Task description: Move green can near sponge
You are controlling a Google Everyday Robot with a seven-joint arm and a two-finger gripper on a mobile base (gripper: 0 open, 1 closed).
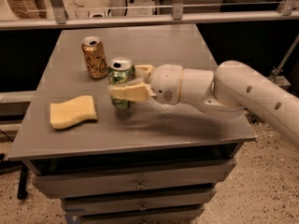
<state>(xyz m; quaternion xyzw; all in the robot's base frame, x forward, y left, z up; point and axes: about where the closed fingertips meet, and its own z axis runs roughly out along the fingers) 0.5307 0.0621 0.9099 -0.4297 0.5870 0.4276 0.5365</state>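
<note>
Upright slim green drink can (120, 73) pinched in my end effector (125, 82), above the grey worktop (187, 45). Flat pale-yellow sponge (73, 111) lies near, beyond my fingertips. The can's base is possibly not touching down.

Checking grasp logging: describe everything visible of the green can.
The green can is a slim, metal-looking drink can, green with pale lettering and a silver top. It stands upright, clamped in the gripper, with one finger crossing its front. It is near the table's middle, apart from the sponge and close by the orange-gold can. Whether its base touches the table is unclear.
</note>
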